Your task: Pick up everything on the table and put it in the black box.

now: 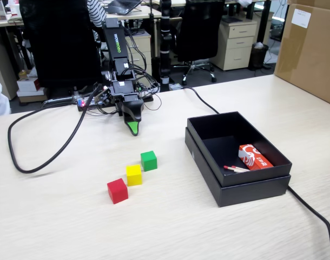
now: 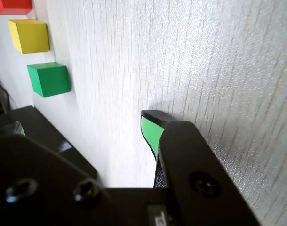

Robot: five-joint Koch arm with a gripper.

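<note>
Hand (image 1: pixel 133 128), tip down on the desk (image 1: pixel 67 216); both jaw tips show, spread wide open. Green cube (image 1: pixel 149 160), yellow cube (image 1: pixel 134 174) and red cube (image 1: pixel 117 190) run toward 7 o'clock. Box (image 1: pixel 251 189) at 3 o'clock.

The bench (image 1: pixel 62 222) looks like pale wood-grain laminate, smooth with a soft sheen. The red cube (image 1: pixel 117 190), yellow cube (image 1: pixel 134 175) and green cube (image 1: pixel 149 160) look painted, smooth, almost matt. The black box (image 1: pixel 251 190) is matt card. The fingers (image 2: pixel 152 129) are plastic, green and semi-gloss black.
</note>
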